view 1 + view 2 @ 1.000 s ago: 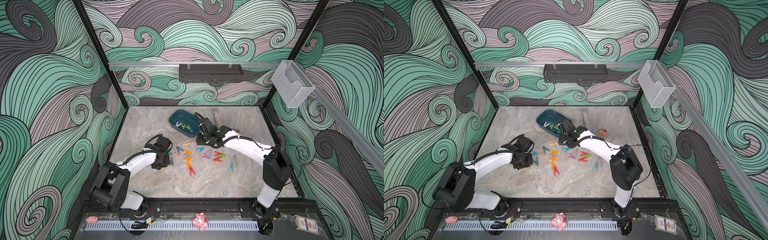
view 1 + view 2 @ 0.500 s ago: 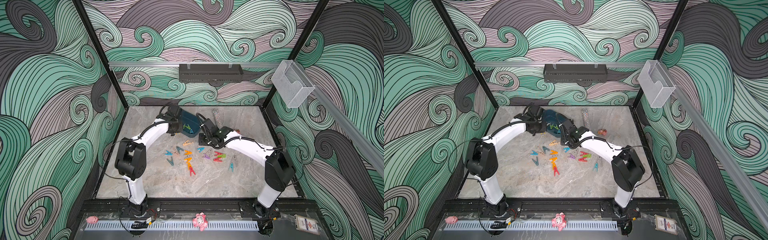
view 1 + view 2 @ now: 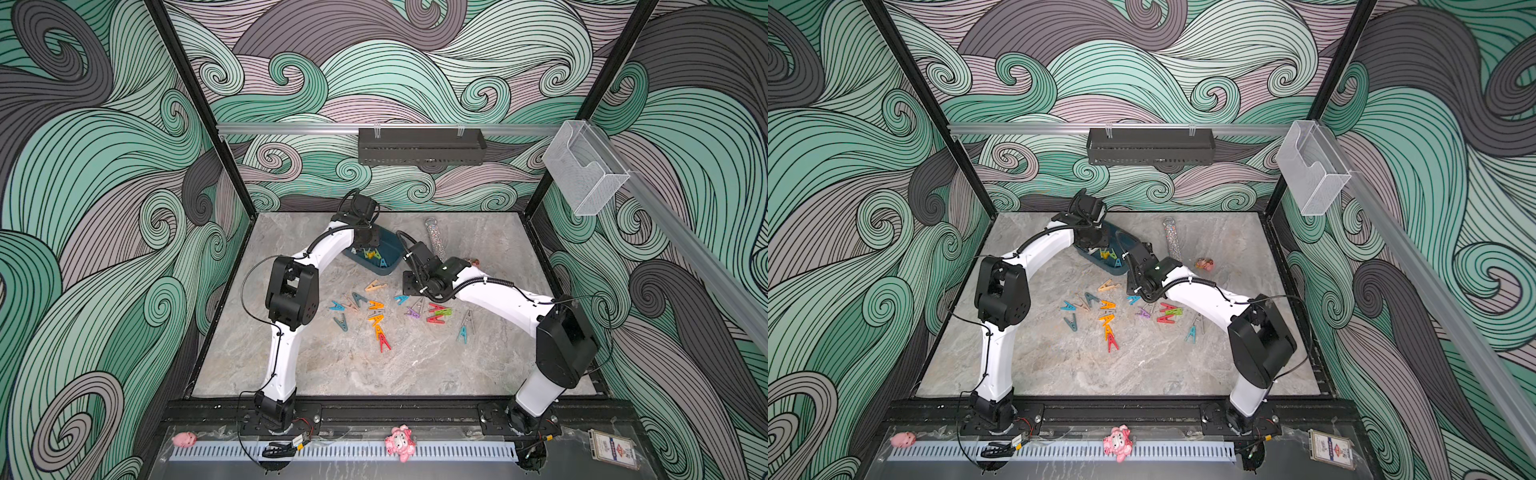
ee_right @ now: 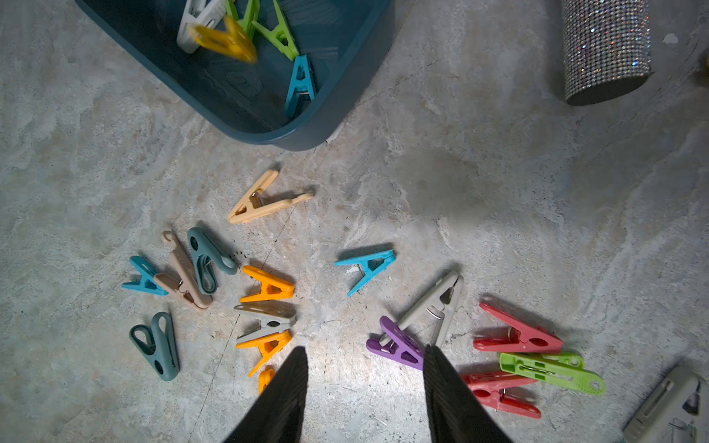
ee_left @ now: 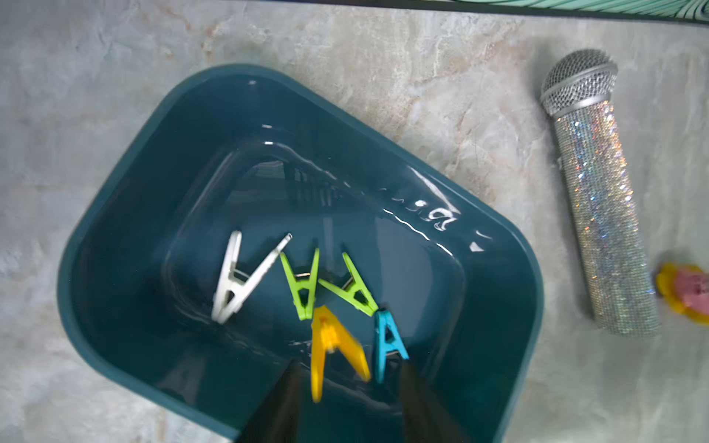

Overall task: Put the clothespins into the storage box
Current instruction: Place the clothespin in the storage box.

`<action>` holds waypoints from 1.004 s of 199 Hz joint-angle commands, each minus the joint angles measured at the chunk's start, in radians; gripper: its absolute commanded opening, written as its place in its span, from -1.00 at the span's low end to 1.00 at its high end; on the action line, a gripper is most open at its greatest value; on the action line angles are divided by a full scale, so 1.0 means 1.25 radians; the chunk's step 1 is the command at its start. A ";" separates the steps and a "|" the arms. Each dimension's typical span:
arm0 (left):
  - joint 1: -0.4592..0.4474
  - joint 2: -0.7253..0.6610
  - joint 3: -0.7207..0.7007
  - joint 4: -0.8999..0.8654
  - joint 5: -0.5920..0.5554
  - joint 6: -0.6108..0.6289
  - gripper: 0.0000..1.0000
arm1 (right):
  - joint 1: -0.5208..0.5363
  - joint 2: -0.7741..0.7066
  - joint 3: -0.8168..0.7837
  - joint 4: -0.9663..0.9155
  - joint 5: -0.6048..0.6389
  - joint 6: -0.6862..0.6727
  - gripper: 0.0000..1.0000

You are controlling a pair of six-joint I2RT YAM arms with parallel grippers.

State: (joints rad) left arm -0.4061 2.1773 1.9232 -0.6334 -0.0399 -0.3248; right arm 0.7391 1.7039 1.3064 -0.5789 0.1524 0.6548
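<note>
Clothespin (image 5: 334, 347) just beyond left end effector (image 5: 350, 367)

The left gripper (image 5: 349, 368) hangs over the storage box (image 5: 134, 199), which sits toward the far side of the table (image 4: 498, 191). Five clothespins (image 5: 303, 285) are inside the box: four lie just beyond the fingertips, and the fifth reaches in between them. To this gripper's right, outside the box, a microphone (image 5: 598, 214) lies on the table, with a small toy (image 5: 686, 295) just beside its base end. The right gripper (image 4: 365, 351) is over bare table, nearer the robot than the box. The loose clothespins (image 4: 366, 268) spread over the table on both its sides and just ahead. The box lies beyond them, to its left.
</note>
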 commanded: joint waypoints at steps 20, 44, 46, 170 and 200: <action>0.005 -0.042 -0.017 0.062 -0.036 0.037 0.48 | -0.005 -0.014 -0.011 -0.009 0.024 0.006 0.06; 0.005 -0.108 -0.081 0.075 -0.081 0.024 0.53 | -0.008 -0.013 -0.019 -0.008 0.025 0.004 0.07; 0.006 -0.115 -0.087 0.075 -0.085 0.023 0.53 | -0.008 -0.014 -0.019 -0.008 0.025 0.004 0.07; 0.039 -0.795 -0.847 0.160 -0.251 -0.077 0.85 | -0.022 -0.086 -0.158 -0.098 0.063 -0.046 -0.07; 0.039 -0.897 -0.956 0.143 -0.194 -0.113 0.84 | -0.011 -0.106 -0.172 -0.124 0.056 -0.046 -0.08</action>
State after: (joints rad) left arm -0.3588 1.1286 0.7906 -0.4217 -0.3298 -0.4061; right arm 0.7170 1.5974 1.0966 -0.6834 0.2039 0.5957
